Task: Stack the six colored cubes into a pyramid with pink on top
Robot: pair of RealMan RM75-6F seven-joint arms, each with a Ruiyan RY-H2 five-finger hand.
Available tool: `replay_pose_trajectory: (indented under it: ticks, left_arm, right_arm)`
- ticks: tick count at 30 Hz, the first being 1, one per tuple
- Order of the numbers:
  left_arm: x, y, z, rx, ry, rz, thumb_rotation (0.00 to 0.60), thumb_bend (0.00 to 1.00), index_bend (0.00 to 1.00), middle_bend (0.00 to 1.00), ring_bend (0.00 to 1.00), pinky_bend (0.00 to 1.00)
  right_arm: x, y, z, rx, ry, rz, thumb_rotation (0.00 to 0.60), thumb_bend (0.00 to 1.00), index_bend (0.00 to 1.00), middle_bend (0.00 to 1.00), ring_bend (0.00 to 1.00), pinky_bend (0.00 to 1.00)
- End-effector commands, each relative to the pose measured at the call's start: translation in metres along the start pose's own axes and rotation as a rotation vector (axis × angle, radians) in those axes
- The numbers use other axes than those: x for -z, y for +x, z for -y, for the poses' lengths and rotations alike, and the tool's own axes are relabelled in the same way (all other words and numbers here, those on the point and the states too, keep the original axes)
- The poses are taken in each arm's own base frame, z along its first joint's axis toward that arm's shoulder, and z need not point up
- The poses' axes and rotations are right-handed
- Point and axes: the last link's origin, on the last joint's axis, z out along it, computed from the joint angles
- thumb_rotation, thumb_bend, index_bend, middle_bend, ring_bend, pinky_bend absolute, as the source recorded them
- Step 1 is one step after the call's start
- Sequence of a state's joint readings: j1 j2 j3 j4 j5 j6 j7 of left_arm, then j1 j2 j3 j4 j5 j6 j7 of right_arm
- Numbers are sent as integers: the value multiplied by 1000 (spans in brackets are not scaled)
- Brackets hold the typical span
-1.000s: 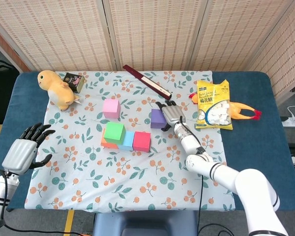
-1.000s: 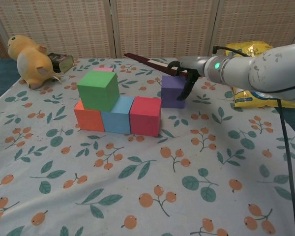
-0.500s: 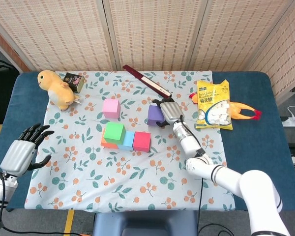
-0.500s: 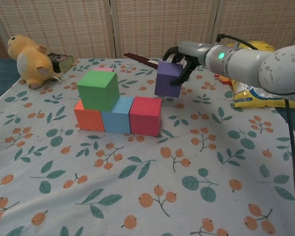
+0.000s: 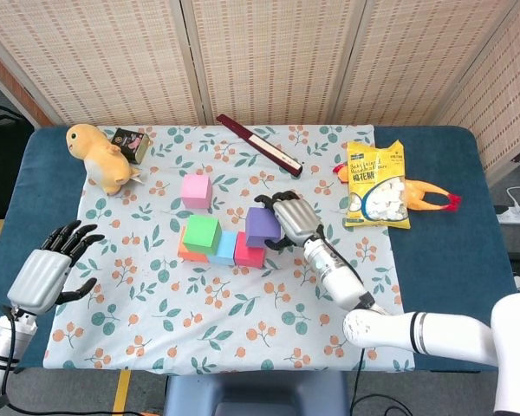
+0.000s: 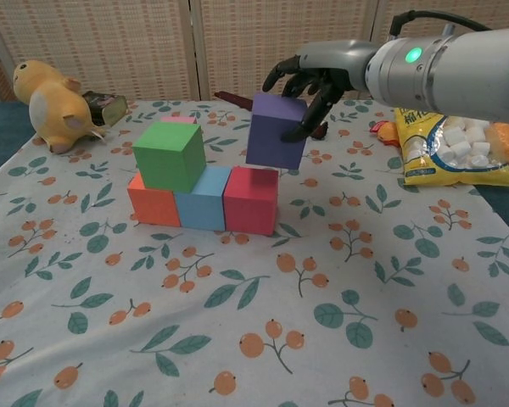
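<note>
Purple cube [image 6: 276, 130], clamped in the right hand's [image 5: 295, 219] fingers, has risen off the bench and now hovers above the red cube [image 6: 251, 198], ready for second-row placement.

Only print is on the yellow snack bag [image 5: 377, 186]: small English words near its top, and larger Chinese characters below them, 棉花糖 (marshmallow). No legible numbers or brands elsewhere.

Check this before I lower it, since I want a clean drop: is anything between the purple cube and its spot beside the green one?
Nothing visible is. The right hand holds the purple cube just above the red cube, and the tops of red and blue cube beside the green cube are bare.
</note>
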State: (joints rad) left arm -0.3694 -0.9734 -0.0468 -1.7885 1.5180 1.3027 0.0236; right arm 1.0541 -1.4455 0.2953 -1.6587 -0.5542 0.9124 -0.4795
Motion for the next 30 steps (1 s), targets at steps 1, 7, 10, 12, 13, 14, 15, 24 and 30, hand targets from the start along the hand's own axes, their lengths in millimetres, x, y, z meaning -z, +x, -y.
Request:
replay_pose_trajectory:
  ticks: [1, 7, 10, 12, 13, 14, 15, 24, 30]
  left_arm:
    - [1, -1, 0, -1, -1, 3, 600, 298, 191, 98, 38, 138]
    - [4, -2, 1, 9, -3, 3, 600, 302, 185, 94, 35, 138]
    - [6, -2, 1, 13, -6, -1, 600, 300, 184, 93, 35, 138]
    - [7, -3, 1, 16, -7, 0, 600, 300, 183, 93, 35, 138]
    - [7, -3, 1, 17, -7, 2, 600, 301, 182, 93, 34, 138]
    - [7, -3, 1, 17, -7, 3, 600, 302, 181, 93, 34, 138]
    - [7, -3, 1, 17, -8, 3, 600, 302, 179, 93, 34, 138]
    - [7, -3, -2, 19, -15, 2, 600, 299, 176, 93, 33, 138]
    - [7, -3, -1, 21, -13, 4, 600, 298, 172, 90, 28, 138]
  right_arm:
    - [3, -6, 14, 47, -19, 6, 600, 215, 143, 382, 135, 115]
    - [2, -18, 31, 58, -37, 18, 600, 215, 129, 382, 135, 115]
    - [1, -21, 37, 47, -41, 15, 600, 215, 126, 382, 135, 116]
    - [-1, -22, 40, 41, -42, 14, 600, 215, 123, 382, 135, 116]
    - [-1, -24, 42, 38, -42, 16, 600, 215, 122, 382, 135, 115]
    - [-2, -24, 43, 37, -43, 17, 600, 215, 121, 382, 135, 115]
    - [-3, -25, 44, 37, -44, 16, 600, 215, 120, 382, 135, 115]
    - [-13, -28, 55, 50, -60, 9, 600, 215, 108, 381, 135, 115]
    - [-17, -31, 61, 67, -68, 10, 600, 215, 101, 381, 135, 115]
